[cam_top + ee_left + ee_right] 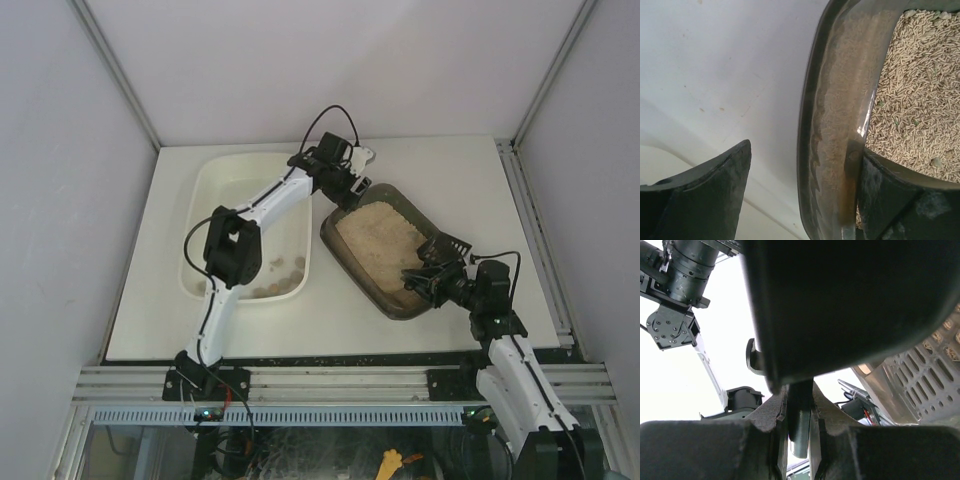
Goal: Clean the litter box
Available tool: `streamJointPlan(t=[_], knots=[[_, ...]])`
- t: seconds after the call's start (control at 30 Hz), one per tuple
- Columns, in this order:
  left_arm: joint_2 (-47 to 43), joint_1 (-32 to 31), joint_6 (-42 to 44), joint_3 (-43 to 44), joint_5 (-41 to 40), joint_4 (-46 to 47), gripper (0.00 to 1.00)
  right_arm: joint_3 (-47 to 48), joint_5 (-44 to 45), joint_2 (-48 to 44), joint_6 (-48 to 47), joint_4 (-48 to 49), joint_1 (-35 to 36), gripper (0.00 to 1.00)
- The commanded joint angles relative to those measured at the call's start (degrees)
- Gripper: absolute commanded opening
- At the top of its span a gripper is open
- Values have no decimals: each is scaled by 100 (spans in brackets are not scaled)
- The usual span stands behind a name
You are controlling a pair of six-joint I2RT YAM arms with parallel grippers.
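Your left pincer [348,192] stands open astride the far rim of the small grey-brown translucent plastic litter box [358,280]. The box lies diagonally on the white surface [450,170], long axis far-left to near-right. At its near end, your right pincer [425,280] is clamped on the black slotted scoop [443,246].

White table [460,180]: cream tub [197,200] left, litter box [358,275] just beside, angled.
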Motion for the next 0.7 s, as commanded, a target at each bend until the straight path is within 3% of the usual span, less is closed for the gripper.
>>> streamJointPlan(t=[0.0,0.1,0.3,0.53,0.67], knots=[[85,-42,-431,362,-625,-18,78,-90,-234,190,-54,256,-380,0],[-10,-43,-592,12,-546,80,70,-28,-383,245,-181,234,-566,0],[-310,-43,-1125,-564,-443,3,42,54,-677,413,-504,15,-921,0],[-1059,-57,-1971,-1587,-650,-15,43,142,-774,362,-913,-266,-1065,0],[-1318,-74,-2709,-1750,-1254,-272,37,127,-777,165,-952,-463,-1154,0]])
